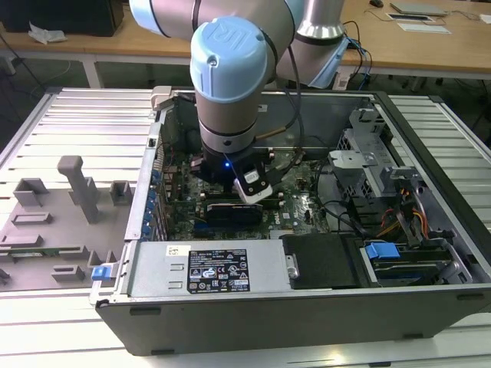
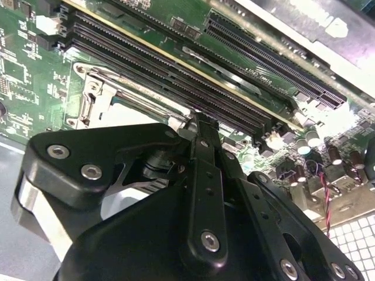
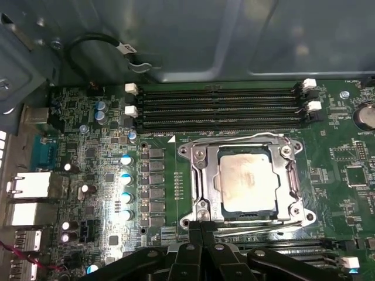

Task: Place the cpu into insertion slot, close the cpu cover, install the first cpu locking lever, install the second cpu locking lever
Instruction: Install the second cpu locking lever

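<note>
Cpu (image 3: 246, 182) sits in insertion slot (image 3: 206, 175), centre-right of first wrist view, cpu cover (image 3: 291, 171) down around it. We see gripper (image 3: 200, 229) fingers pressed together at cover's near edge, gripping nothing. Memory slots (image 3: 218, 106) just beyond socket. In exterior view, arm (image 1: 230, 84) reaches down into open computer case (image 1: 307, 314) at frame centre.

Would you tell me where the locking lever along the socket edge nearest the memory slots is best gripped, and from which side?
Probably at its bent end by a socket corner, coming straight down from above. The locking lever is a thin wire rod lying flat against the cpu cover, with the memory slots close beside it, so a sideways approach looks blocked.
</note>
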Motion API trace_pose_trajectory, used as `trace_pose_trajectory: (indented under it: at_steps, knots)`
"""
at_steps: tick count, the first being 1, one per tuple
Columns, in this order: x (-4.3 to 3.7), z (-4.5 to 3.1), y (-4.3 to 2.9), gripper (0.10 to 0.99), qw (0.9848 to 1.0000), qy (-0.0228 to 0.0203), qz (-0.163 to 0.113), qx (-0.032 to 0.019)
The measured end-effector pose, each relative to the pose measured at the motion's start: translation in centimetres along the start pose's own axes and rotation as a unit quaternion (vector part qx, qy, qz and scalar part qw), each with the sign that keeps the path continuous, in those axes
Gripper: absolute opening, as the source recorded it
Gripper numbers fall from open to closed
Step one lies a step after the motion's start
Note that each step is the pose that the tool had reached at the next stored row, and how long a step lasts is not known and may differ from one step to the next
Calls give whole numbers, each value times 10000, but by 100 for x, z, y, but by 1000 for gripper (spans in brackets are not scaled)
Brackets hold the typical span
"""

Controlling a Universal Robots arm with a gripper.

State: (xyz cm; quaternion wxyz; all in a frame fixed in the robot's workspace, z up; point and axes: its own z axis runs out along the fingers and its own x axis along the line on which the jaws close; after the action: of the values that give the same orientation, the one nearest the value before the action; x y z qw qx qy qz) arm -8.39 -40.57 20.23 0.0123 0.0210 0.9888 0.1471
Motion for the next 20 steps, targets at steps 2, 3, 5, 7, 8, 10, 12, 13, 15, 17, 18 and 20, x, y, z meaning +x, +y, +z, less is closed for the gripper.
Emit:
trace_pose_trajectory:
  at_steps: [2, 3, 5, 7, 8, 10, 12, 13, 15, 17, 18, 20]
  knots:
    - [6, 18, -5, 106, 10000, 1, 0, -6]
    - [8, 25, -7, 106, 10000, 1, 0, -11]
    - [10, 33, -8, 106, 10000, 0, 1, -15]
    - [16, 39, -10, 106, 10000, 1, 1, -16]
    - [24, 43, -11, 106, 10000, 1, 1, -16]
    - [53, 55, -9, 106, 10000, 1, 0, -17]
    - [62, 61, -2, 106, 10000, 1, 1, -16]
    - [65, 66, 7, 106, 10000, 1, 0, -17]
    - [71, 76, 23, 106, 10000, 1, 0, -18]
    - [80, 82, 33, 106, 10000, 0, 0, -18]
    - [86, 84, 33, 106, 10000, 1, 0, -17]
    - [98, 92, 31, 106, 10000, 1, 0, -18]
